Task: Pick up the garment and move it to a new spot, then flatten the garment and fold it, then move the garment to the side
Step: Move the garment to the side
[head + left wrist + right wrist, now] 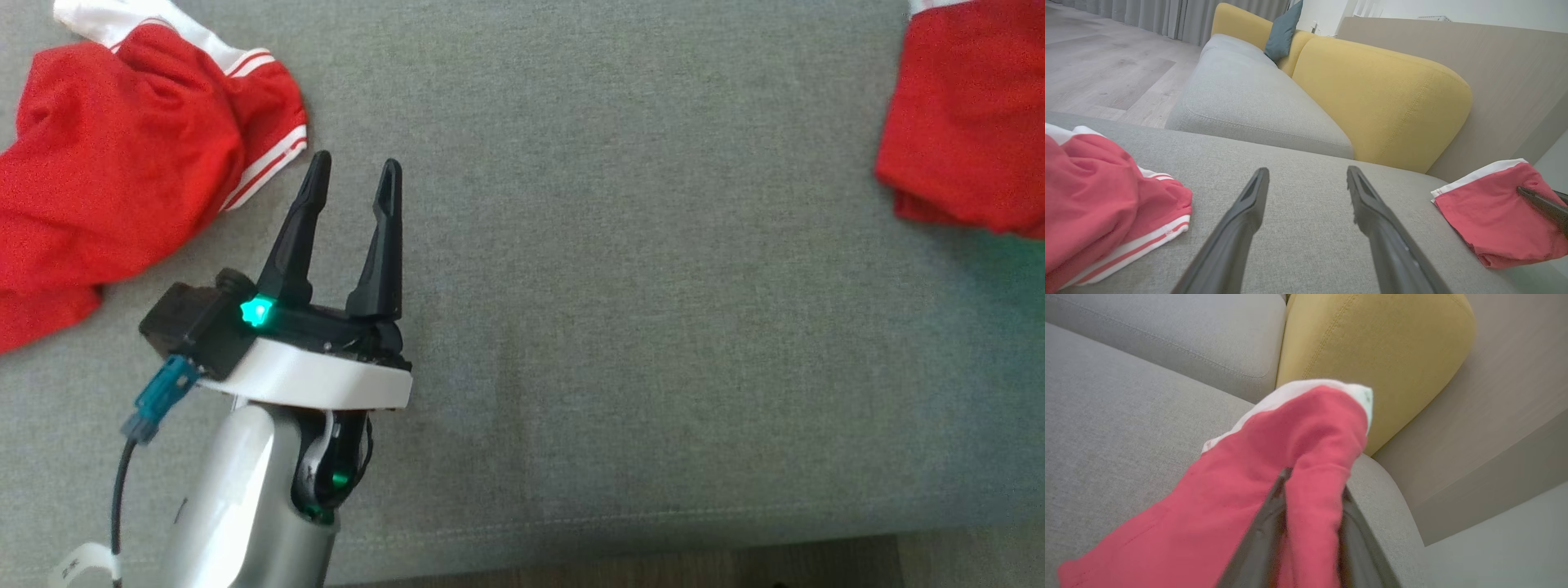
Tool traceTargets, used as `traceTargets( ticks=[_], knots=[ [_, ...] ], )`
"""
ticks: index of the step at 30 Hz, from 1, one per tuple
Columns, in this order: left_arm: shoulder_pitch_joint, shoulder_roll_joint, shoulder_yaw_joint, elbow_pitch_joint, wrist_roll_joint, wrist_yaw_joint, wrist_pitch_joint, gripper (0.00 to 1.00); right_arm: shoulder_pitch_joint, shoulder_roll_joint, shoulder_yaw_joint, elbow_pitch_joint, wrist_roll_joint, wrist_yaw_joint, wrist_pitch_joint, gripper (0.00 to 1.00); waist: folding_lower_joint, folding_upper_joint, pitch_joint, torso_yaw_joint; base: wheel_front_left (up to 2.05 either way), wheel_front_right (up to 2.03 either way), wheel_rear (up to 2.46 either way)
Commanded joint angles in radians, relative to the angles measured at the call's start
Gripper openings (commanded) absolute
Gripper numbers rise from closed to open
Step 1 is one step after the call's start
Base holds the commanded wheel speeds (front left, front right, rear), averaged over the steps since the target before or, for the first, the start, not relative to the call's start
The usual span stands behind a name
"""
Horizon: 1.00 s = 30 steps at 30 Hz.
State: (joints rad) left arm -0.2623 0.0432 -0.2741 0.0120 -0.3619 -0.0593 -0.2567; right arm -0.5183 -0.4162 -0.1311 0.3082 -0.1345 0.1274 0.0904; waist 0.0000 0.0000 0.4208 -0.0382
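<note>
- Head view: wide bare stretch of grey woven-fabric sofa seat (653, 327), front seam along the bottom edge.
- Left gripper (356, 161) over the seat, fingers spread apart, gripping nothing; crumpled red garment with white stripes (122, 163) just beside its fingertips at left; red cloth garment with a white band (971, 122) well apart at far right.
- Left wrist view: open seat between the parted fingers, rounded yellow fabric backrest (1380, 98) beyond; banded garment at right near the seat's end, right gripper (1537, 192) on it.
- Right wrist view: right gripper clamped onto the banded garment, cloth bunched up between both fingers, seat's rounded corner just beneath.
</note>
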Motion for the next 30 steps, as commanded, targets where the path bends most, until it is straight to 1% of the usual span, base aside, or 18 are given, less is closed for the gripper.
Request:
traceTargets(
  ticks=[1,7,11,14,18,19,25,27,30],
  knots=[
    [-0.011,0.007,0.035,-0.027,0.013,-0.003,-0.005,1.00,0.019,-0.011,-0.001,-0.043,0.017,0.003,-0.002,1.00,0.0000,0.0000,-0.007,-0.001,0.00,0.00,0.00],
    [0.002,0.007,0.027,-0.020,0.006,0.002,-0.005,1.00,0.028,0.017,-0.030,-0.088,0.032,0.003,-0.018,1.00,0.0000,0.0000,-0.040,0.006,0.00,0.00,0.00],
    [0.015,0.007,0.026,-0.017,-0.001,0.008,-0.005,1.00,0.027,0.059,-0.018,-0.139,0.030,0.003,-0.039,1.00,0.0000,0.0000,-0.073,0.013,0.00,0.00,0.00],
    [0.023,0.007,0.026,-0.017,-0.006,0.014,-0.005,1.00,0.027,0.102,0.000,-0.175,0.032,0.003,-0.065,1.00,0.0000,0.0000,-0.103,0.019,0.00,0.00,0.00],
    [0.036,0.007,0.030,-0.018,-0.014,0.024,-0.005,1.00,0.042,0.183,0.035,-0.205,0.041,0.003,-0.111,1.00,0.0000,0.0000,-0.151,0.030,0.00,0.00,0.00],
    [0.036,0.007,0.030,-0.018,-0.014,0.024,-0.005,1.00,0.042,0.183,0.035,-0.205,0.041,0.003,-0.111,1.00,0.0000,0.0000,-0.151,0.030,0.00,0.00,0.00],
    [0.067,0.007,0.040,-0.022,-0.020,0.040,-0.005,1.00,0.119,0.313,0.084,-0.213,0.055,0.003,-0.184,1.00,0.0000,0.0000,-0.216,0.050,0.00,0.00,0.00],
    [0.081,0.007,0.044,-0.022,-0.021,0.044,-0.005,1.00,0.155,0.340,0.096,-0.206,0.060,0.003,-0.206,1.00,0.0000,0.0000,-0.235,0.056,0.00,0.00,0.00],
    [0.100,0.007,0.051,-0.019,-0.017,0.048,-0.005,1.00,0.213,0.360,0.118,-0.192,0.068,0.003,-0.235,1.00,0.0000,0.0000,-0.259,0.065,0.00,0.00,0.00]
  ],
)
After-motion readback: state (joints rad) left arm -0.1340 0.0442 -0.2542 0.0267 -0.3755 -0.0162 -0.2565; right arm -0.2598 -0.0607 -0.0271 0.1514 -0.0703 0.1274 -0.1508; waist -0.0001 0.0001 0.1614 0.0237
